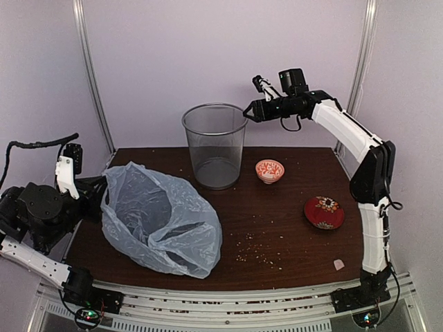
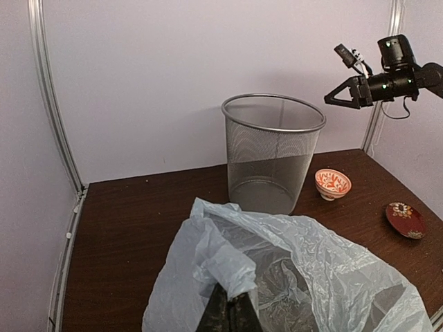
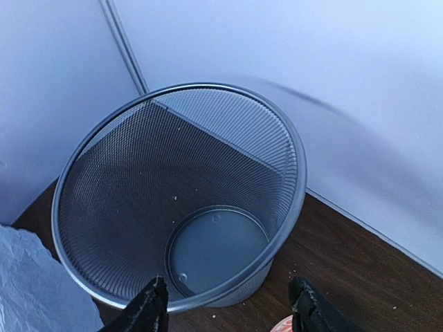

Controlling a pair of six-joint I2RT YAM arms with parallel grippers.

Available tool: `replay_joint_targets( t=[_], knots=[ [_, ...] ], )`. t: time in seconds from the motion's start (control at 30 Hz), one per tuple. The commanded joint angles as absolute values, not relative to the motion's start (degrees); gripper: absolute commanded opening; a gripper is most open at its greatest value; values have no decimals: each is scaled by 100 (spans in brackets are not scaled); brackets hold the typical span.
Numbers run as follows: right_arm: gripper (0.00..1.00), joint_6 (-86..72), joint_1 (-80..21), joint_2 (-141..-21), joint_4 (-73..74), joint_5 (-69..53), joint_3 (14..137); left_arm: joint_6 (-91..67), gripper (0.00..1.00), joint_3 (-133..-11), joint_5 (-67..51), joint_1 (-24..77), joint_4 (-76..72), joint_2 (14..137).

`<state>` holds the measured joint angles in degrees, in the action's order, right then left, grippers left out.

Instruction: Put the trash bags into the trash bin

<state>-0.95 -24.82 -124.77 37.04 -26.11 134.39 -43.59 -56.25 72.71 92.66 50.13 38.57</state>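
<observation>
The pale blue-grey trash bag [image 1: 163, 221] lies crumpled on the left half of the dark table, its mouth open toward the left. My left gripper [image 1: 102, 188] is shut on the bag's rim [image 2: 239, 277]; the bag's body [image 2: 325, 270] spreads out in front of it. The grey wire-mesh trash bin [image 1: 215, 145] stands upright and empty at the back centre, also in the left wrist view [image 2: 271, 153] and the right wrist view [image 3: 180, 200]. My right gripper [image 1: 248, 111] hovers open just right of the bin's rim, its dark fingertips [image 3: 149, 311] above the near rim.
A small red-patterned bowl [image 1: 269, 171] sits right of the bin. A flat red round dish [image 1: 324, 211] lies further right. Crumbs [image 1: 252, 249] are scattered at front centre and a small pink bit [image 1: 338, 264] lies at the front right. Metal frame posts [image 1: 93, 76] stand at the back corners.
</observation>
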Motion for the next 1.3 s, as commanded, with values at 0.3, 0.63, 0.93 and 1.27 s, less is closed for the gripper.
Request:
replay_joint_targets(
  t=[0.3, 0.63, 0.93, 1.27],
  knots=[
    [57, 3410, -3173, -12212, 5303, -2709, 13689, -4397, 0, -5377, 7068, 9237, 4808, 3691],
    [52, 3343, -3793, -12502, 5006, -1411, 13676, -4423, 0, -5131, 6926, 9236, 4636, 3590],
    [48, 3502, -4027, -12592, 5044, -1027, 13675, -4265, 0, -4992, 6841, 9237, 4438, 3572],
    [38, 3744, -4334, -12427, 5593, -1031, 13614, -4173, 0, -4855, 6774, 9233, 4291, 3440]
  ],
)
